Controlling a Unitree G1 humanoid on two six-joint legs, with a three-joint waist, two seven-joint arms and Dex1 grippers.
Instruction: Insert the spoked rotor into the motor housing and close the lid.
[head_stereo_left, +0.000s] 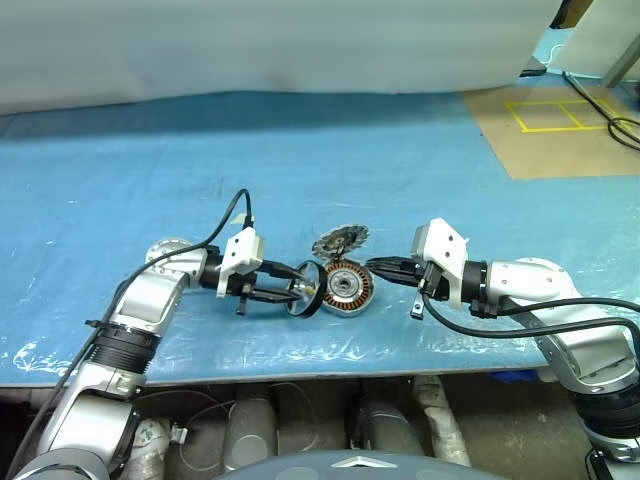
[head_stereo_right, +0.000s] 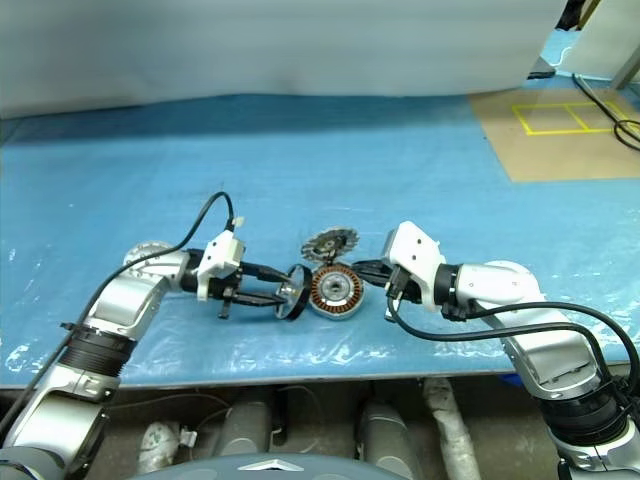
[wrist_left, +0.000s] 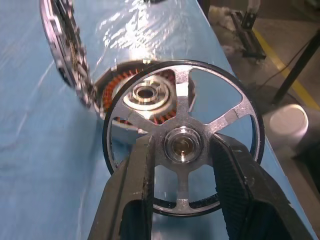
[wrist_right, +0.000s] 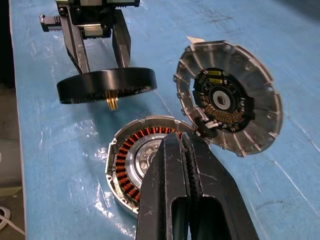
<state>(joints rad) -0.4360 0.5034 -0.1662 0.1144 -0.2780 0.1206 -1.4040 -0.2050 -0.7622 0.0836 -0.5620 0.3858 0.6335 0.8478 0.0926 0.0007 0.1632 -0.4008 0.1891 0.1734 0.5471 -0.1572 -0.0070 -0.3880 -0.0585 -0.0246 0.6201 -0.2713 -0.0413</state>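
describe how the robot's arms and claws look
Both arms are silver-grey metal with black ribbed joint rings. Each wrist carries a white block, and a black cable loops off each. The left claw and right claw each have two slim black fingers with ridged pads.

On the table (head_stereo_left: 400, 180), the motor housing (head_stereo_left: 346, 288) sits between the two grippers, the spoked rotor (head_stereo_left: 306, 291) just to its left, the lid (head_stereo_left: 339, 241) leaning just behind it

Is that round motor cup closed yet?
Open: the motor housing shows bare copper windings, and the lid stands tilted beside it.
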